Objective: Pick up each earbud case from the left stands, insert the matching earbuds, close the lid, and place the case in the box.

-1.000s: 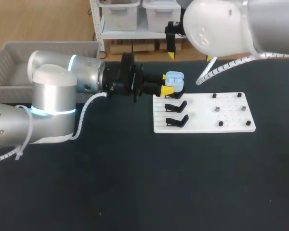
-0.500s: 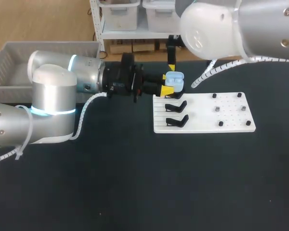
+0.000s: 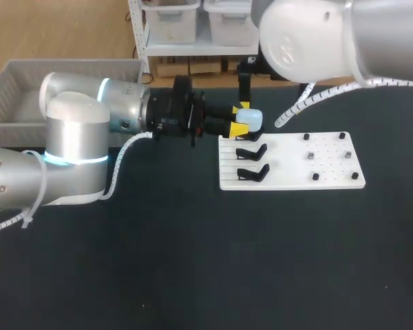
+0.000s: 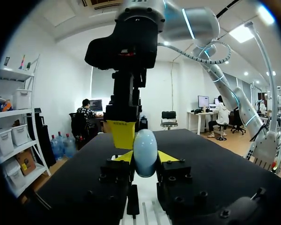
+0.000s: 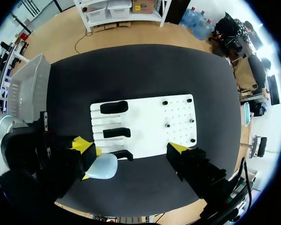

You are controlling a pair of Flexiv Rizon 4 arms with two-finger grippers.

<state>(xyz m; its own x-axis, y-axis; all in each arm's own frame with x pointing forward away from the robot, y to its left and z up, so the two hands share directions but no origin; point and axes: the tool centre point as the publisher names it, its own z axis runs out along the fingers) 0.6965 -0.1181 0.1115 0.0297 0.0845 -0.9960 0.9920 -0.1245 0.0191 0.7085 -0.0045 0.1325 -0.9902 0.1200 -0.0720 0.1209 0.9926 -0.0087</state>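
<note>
1. Status. Your left gripper (image 3: 239, 119) is clamped on the pale blue earbud case (image 3: 250, 118), one yellow tip on each side. It holds the case in the air over the corner of the white board (image 3: 330, 172) where the black stands (image 3: 251, 150) sit.
2. Your right gripper (image 5: 130, 148) is spread wide. One fingertip (image 4: 122, 133) sits right at the case from above; the other stands well apart from it, over the board.
3. The case reads as one smooth rounded shell, so the lid appears shut. The seam itself is hidden, and whether the earbuds are inside cannot be seen.
4. The step in hand is judged to be lid closing. Press with the single fingertip only, lightly, in line with the lid's travel. A sideways push could slide the case out of the left grip.
5. Maintain full clamping force on the left side.
6. Lift the right arm straight up and clear before you swing the case toward the grey box (image 3: 27, 75) at the worktop's (image 3: 193, 261) left.
</note>
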